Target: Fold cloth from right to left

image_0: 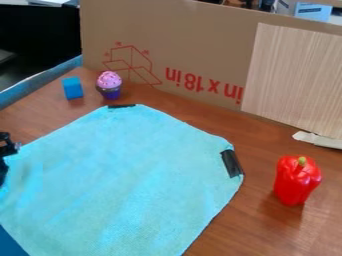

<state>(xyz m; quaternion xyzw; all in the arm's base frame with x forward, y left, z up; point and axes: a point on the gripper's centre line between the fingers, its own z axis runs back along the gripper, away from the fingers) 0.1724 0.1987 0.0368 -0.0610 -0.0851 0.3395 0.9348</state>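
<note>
At the left edge of the camera view, part of my black gripper (8, 148) shows beside the left part of the light blue cloth (127, 175). Whether it touches the cloth I cannot tell. The cloth lies spread out over the brown table, with no fold visible. One black patch (121, 106) marks its far corner, and another black patch (231, 163) sits at its right corner.
A blue cube (73, 88) and a pink-topped cupcake (109, 85) stand beyond the cloth's far corner. To its right stands a red bell pepper (296, 180) on the table (260, 225). A cardboard panel (200, 45) rises along the back.
</note>
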